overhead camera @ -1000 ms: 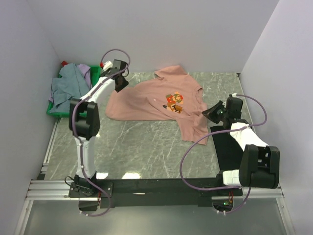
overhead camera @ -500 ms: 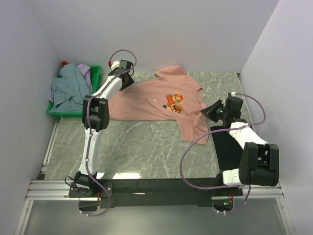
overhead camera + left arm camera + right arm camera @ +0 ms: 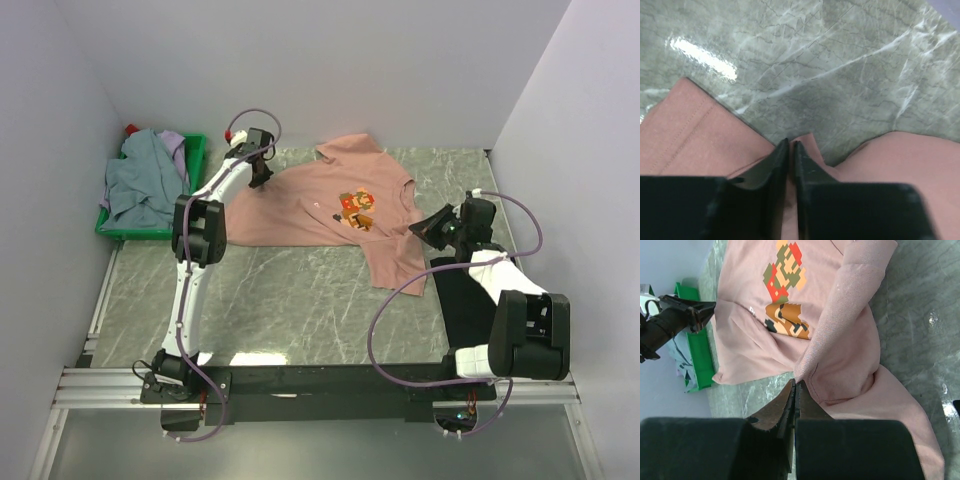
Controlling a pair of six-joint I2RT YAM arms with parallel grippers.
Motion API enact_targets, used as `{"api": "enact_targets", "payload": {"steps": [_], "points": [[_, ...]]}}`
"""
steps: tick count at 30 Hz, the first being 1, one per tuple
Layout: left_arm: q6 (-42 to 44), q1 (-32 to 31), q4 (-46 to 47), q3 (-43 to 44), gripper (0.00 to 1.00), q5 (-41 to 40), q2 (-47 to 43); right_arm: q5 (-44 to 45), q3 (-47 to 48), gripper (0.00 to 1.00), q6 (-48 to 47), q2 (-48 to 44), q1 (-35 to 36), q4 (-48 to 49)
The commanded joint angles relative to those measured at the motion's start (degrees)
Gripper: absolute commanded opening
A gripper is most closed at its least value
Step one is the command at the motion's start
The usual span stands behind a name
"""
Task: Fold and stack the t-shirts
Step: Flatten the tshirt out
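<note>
On the grey marbled table (image 3: 290,300): one salmon-pink t-shirt (image 3: 300,205), spread face up towards the far wall, pixel-figure print (image 3: 356,208) showing, lower right part rumpled. Left gripper (image 3: 791,146) sat at its far left edge, fingers drawn almost together on a small raised ridge of the pink cloth. Right gripper (image 3: 794,385) sat at its right side, fingers pressed together, nipping a fold pulled to a point. One black t-shirt (image 3: 462,300) lay flat beneath the right arm. Green crate (image 3: 197,150) stood at far left, holding a grey-blue t-shirt (image 3: 135,185) and a lavender t-shirt (image 3: 175,147), heaped.
</note>
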Motion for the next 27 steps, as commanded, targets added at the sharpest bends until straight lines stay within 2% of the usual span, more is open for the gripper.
{"api": "enact_targets", "payload": {"steps": [1,4,10,14,16,19,21,24,25,26,27], "points": [[0.2,-0.2,2.2,1.7,0.1,1.1,-2.7,-0.7,-0.5,0.0,0.1,0.1,-0.2,2.3],[0.5,0.0,4.6,0.6,0.01,1.8,-5.4,-0.7,-0.5,0.0,0.1,0.1,-0.2,2.3],[0.7,0.9,6.2,0.3,0.01,3.0,-9.4,-0.7,-0.5,0.0,0.1,0.6,-0.2,2.4],[0.9,1.8,7.0,-1.2,0.04,4.5,-11.6,-0.9,-0.7,0.0,0.1,0.8,-0.2,2.6],[0.8,2.4,7.2,-2.3,0.0,5.3,-12.8,-0.8,-0.7,0.0,0.0,0.7,-0.2,2.5],[0.5,3.1,7.5,-4.5,0.0,6.6,-15.5,-0.9,-0.7,0.0,0.0,0.6,-0.2,2.4],[0.6,3.2,7.9,-7.0,0.0,7.4,-17.5,-0.8,-0.6,0.0,-0.1,0.5,-0.2,2.2],[-0.2,3.2,8.0,-13.4,0.0,8.2,-25.6,-0.3,-0.2,0.0,-0.4,0.3,-0.2,0.9],[-0.7,3.2,8.3,-16.2,0.0,8.6,-28.1,0.2,-0.1,0.0,-0.4,0.3,-0.2,0.5],[-1.2,3.2,8.7,-22.9,0.0,8.5,-30.8,0.3,0.0,0.0,-0.4,0.1,-0.2,0.0],[-2.9,3.2,9.8,-26.8,0.0,8.3,-37.0,0.3,0.4,0.0,-0.5,-0.3,-0.3,-1.0]]}}
